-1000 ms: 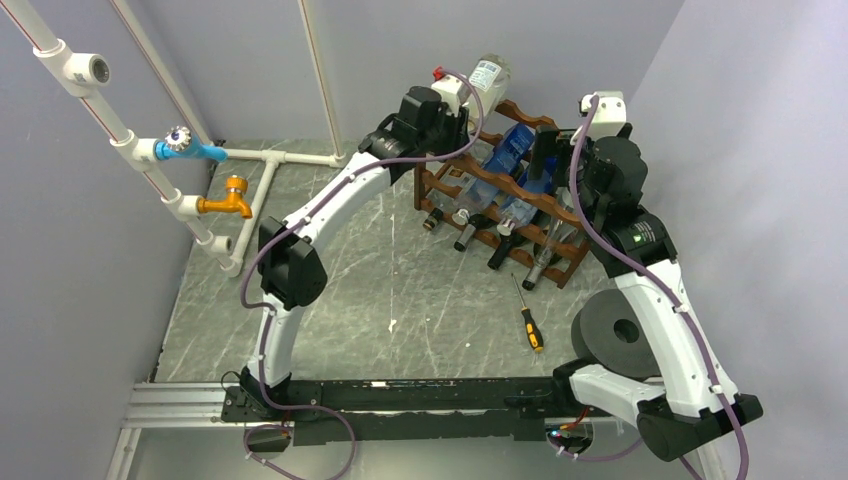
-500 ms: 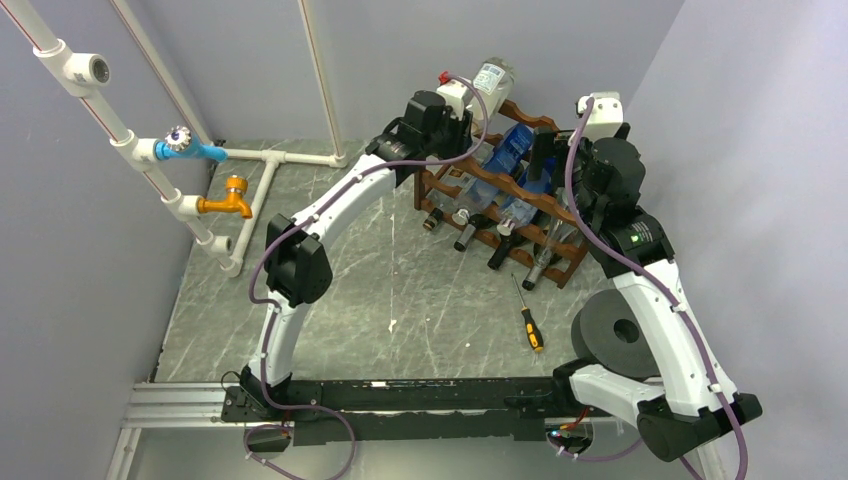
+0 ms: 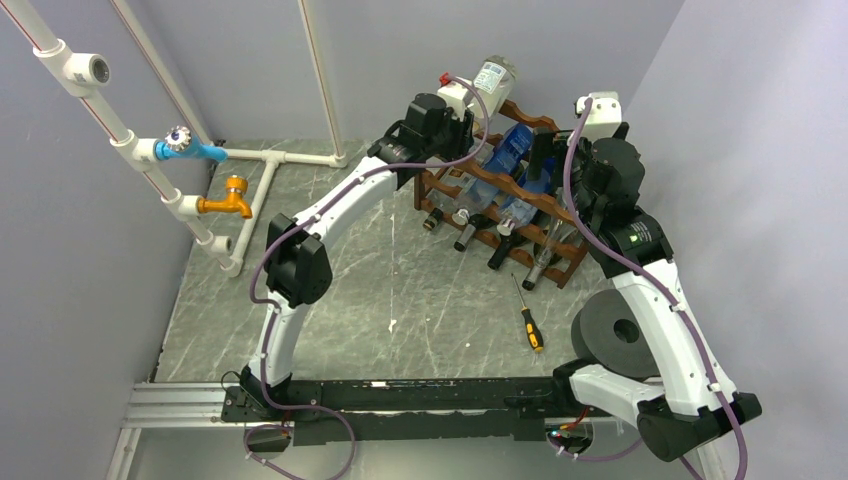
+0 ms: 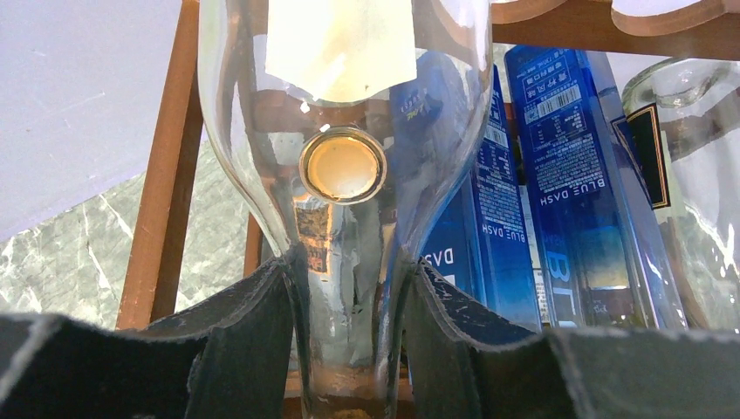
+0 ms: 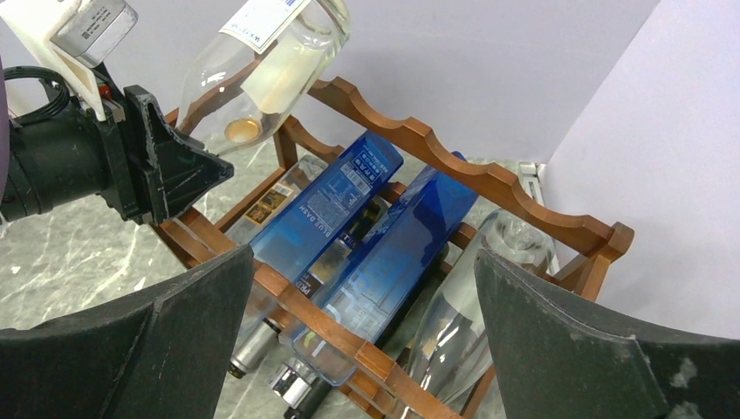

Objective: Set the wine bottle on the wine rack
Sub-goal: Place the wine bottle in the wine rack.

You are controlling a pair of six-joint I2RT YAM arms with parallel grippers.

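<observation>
A clear glass wine bottle [image 3: 493, 74] with a white label hangs tilted, base up, over the left end of the wine rack [image 3: 520, 182]. My left gripper [image 4: 345, 336] is shut on its neck, with both black pads pressed against the glass [image 4: 349, 96]. The right wrist view shows the same bottle [image 5: 270, 52] just above the top wavy rail [image 5: 489, 183], with the left gripper [image 5: 179, 170] holding it from the left. My right gripper [image 5: 362, 262] stands wide open with nothing in it, in front of the rack's right half [image 3: 545, 160].
Two blue bottles [image 5: 349, 218] and clear bottles [image 5: 489, 279] lie in the rack's lower tier, necks towards me. A yellow-handled screwdriver [image 3: 529, 325] and a black disc [image 3: 612, 335] lie near the right arm. White pipes with taps [image 3: 215, 150] stand left. Walls close behind.
My left arm has carried the bottle slightly right, towards the rack's top tier. The right arm has stayed where it was.
</observation>
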